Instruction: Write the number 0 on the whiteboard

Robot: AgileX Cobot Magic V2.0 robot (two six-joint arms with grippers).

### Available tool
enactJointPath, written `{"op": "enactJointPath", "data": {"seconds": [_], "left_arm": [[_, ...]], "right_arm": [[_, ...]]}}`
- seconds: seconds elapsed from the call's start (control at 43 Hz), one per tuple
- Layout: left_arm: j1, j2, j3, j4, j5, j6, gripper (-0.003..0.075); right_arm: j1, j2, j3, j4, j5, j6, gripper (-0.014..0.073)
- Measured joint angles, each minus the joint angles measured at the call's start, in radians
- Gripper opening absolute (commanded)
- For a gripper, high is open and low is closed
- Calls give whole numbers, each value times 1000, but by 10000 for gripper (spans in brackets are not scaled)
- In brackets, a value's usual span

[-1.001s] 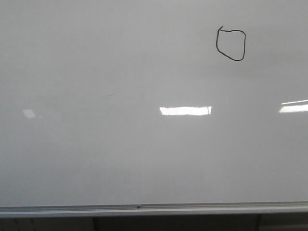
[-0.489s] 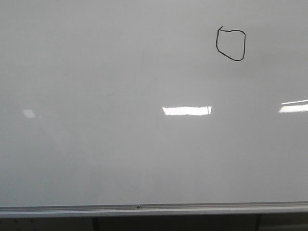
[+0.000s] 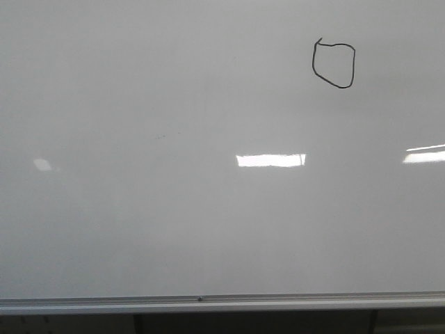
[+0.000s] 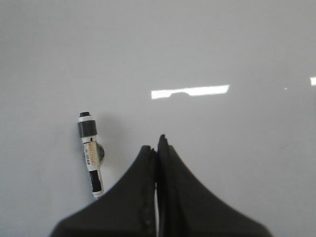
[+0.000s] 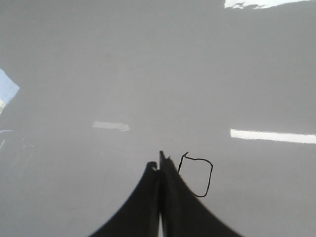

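Note:
The whiteboard (image 3: 174,223) fills the front view, with a silver rail along its lower edge. The number 0 (image 3: 334,65), a thin black squarish loop with a small tail, sits at its upper right. It also shows in the right wrist view (image 5: 196,175), just beside my right gripper (image 5: 159,163), which is shut and empty. My left gripper (image 4: 157,144) is shut and empty. A marker pen (image 4: 90,154) lies against the board beside the left gripper, apart from it. Neither gripper shows in the front view.
Bright rectangular light reflections (image 3: 270,160) lie across the board. A dark gap shows below the rail (image 3: 208,302).
The middle light reflection on the board has narrowed slightly at its left end. The loop has not changed.

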Motion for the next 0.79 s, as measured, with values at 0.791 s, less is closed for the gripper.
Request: {"op": "enactJointPath", "data": {"seconds": [0.791], "left_arm": [[89, -351, 290, 76, 23, -105, -20]], "right_arm": [[0, 3, 0, 0, 2, 0, -69]]}}
